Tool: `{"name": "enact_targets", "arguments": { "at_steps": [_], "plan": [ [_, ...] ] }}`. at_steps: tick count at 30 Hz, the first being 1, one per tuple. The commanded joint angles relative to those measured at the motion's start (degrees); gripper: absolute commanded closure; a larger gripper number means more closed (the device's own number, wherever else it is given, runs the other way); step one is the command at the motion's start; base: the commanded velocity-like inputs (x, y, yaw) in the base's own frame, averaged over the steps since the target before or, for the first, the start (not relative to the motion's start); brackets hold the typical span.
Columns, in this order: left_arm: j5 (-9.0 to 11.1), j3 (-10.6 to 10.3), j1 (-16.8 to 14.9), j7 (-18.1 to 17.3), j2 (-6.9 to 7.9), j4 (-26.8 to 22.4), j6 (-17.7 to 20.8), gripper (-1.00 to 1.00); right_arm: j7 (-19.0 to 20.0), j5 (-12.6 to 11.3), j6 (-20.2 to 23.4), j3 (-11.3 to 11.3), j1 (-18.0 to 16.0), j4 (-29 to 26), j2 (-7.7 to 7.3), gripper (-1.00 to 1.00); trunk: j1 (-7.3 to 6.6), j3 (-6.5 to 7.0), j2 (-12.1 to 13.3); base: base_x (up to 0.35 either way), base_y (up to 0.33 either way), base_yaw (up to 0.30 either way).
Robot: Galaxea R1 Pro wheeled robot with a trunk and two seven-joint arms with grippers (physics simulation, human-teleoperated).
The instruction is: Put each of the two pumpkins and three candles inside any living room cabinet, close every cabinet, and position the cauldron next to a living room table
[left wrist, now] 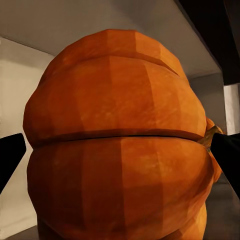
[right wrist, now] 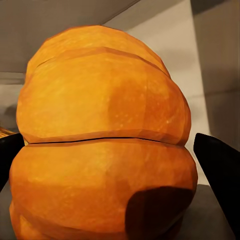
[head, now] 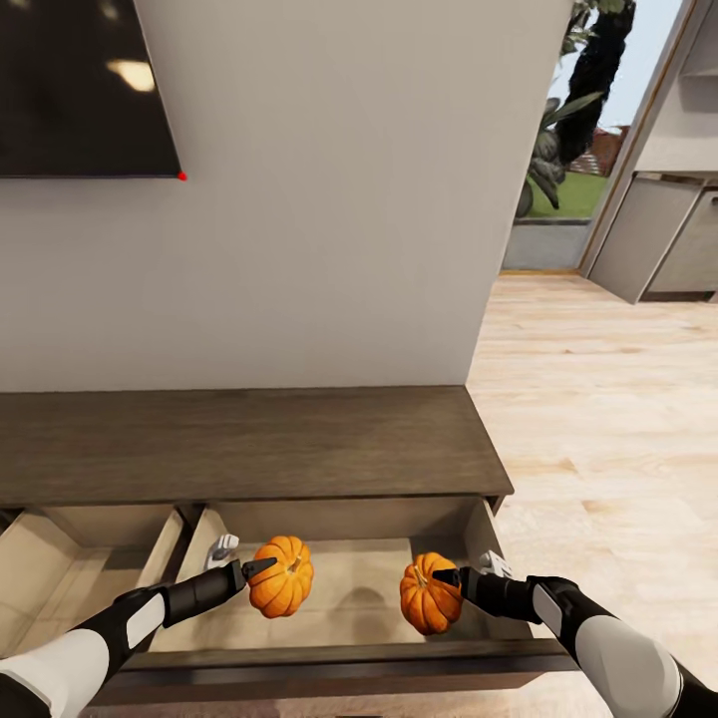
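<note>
Two pumpkins hang over the open right-hand drawer [head: 349,598] of the cabinet [head: 249,444]. The left gripper [head: 261,568] is clamped on the left pumpkin [head: 282,576], and the right gripper [head: 446,576] grips the right pumpkin [head: 429,593]. Each pumpkin sits between dark fingers in its wrist view.

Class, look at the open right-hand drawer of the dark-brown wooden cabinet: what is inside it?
Two orange ribbed pumpkins, each in a pincer, over its pale floor. The front panel hides its near strip.
</note>
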Motion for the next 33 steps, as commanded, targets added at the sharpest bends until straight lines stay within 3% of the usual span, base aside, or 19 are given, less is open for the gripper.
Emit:
{"name": "enact_targets", "arguments": {
  "at_steps": [1, 13, 24, 33],
  "plan": [
    [0.02, 0.09, 0.0, 0.01, 0.0, -0.01, 0.0, 1.0, -0.02, -0.05, 0.01, -0.06, -0.01, 0.0, 0.0, 1.0, 0.0, -0.02, 0.0, 0.0, 0.0, 0.0],
    [0.02, 0.09, 0.0, 0.01, 0.08, -0.01, -0.01, 1.0, -0.02, 0.04, 0.01, 0.02, 0.01, 0.0, 0.09, 1.0, 0.0, -0.06, 0.0, 0.053, 0.0, 0.002],
    [0.02, 0.09, 0.0, 0.01, 0.08, -0.01, 0.0, 1.0, -0.11, 0.04, -0.04, 0.02, 0.01, -0.04, 0.1, 1.0, 0.0, -0.07, 0.0, 0.001, 0.0, 0.138],
    [0.02, 0.09, 0.0, 0.01, 0.04, -0.01, -0.02, 1.0, -0.11, 0.04, 0.01, 0.0, 0.01, 0.0, 0.09, 1.0, 0.0, -0.72, 0.0, 0.0, 0.0, 0.002]
  ]
}}
